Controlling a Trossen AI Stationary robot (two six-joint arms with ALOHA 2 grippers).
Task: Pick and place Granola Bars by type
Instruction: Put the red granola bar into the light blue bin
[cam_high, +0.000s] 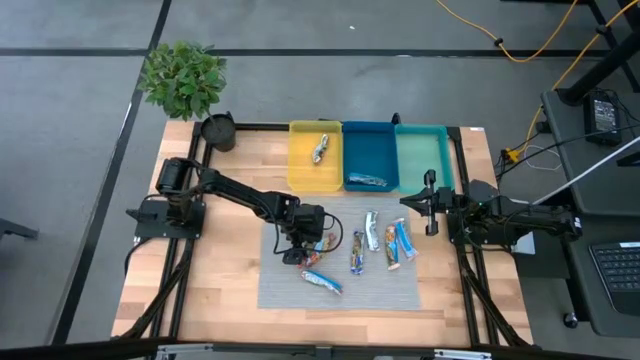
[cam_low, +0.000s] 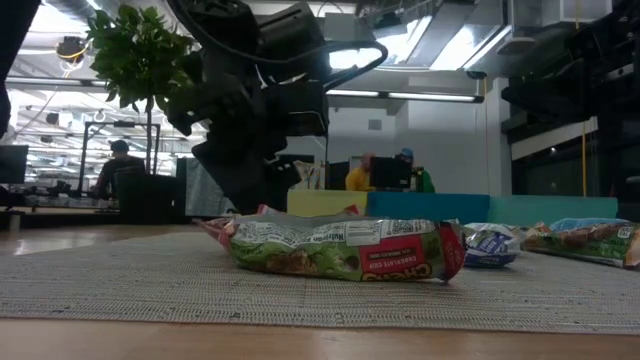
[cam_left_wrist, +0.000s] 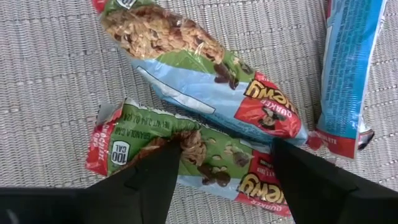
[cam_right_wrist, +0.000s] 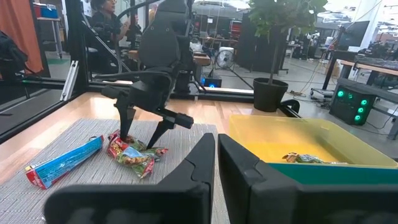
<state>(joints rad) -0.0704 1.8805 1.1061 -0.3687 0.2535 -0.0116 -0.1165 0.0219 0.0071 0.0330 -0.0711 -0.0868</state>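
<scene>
Several granola bars lie flat on a grey mat (cam_high: 300, 295). My left gripper (cam_left_wrist: 227, 152) is open and points down over two red-green wrapped bars, its fingers spread along the nearer bar's length. The second red-green bar (cam_left_wrist: 205, 81) lies just beyond it, and a blue-white bar (cam_left_wrist: 348, 68) lies beside them. The right wrist view shows the left gripper (cam_right_wrist: 140, 137) low over these bars (cam_right_wrist: 134, 152). My right gripper (cam_high: 430, 205) waits shut near the teal tray. My left gripper comes from above, pointing down, with its fingers spread along the length of the nearer red-green bar. The bar lies flat on the mat. Whether the fingers touch the wrapper, I cannot tell.
Three trays stand along the far edge: yellow (cam_high: 300, 170) holding one bar (cam_high: 321, 148), blue (cam_high: 370, 150) holding one bar (cam_high: 366, 181), and teal (cam_high: 422, 160). More bars (cam_high: 392, 248) lie on the mat's right half, one (cam_high: 322, 282) nearer the front. A potted plant (cam_high: 183, 78) stands far left.
</scene>
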